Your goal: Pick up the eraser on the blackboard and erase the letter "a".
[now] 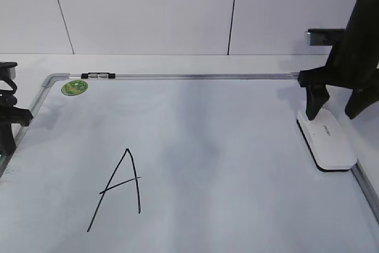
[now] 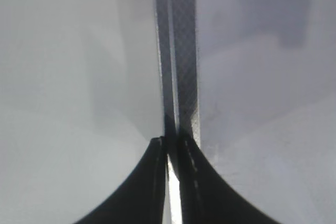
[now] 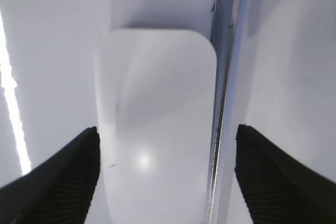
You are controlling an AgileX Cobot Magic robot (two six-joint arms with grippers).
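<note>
The white eraser [image 1: 328, 140] lies flat at the right edge of the blackboard [image 1: 225, 146], against its silver frame. My right gripper [image 1: 336, 106] is open just above the eraser's far end. In the right wrist view its fingers [image 3: 167, 145] straddle the eraser [image 3: 157, 119] and the frame [image 3: 223, 103] without touching them. My left gripper [image 1: 9, 117] sits at the board's left edge. In the left wrist view its jaws [image 2: 171, 148] are shut on the frame strip [image 2: 181, 51]. No small cursive "a" shows in any view.
A tall capital "A" [image 1: 118, 188] in black marker is at the lower left of the board. A round green sticker [image 1: 74, 87] and a small black clip [image 1: 98, 76] are at the far left corner. White table and wall panels surround the board.
</note>
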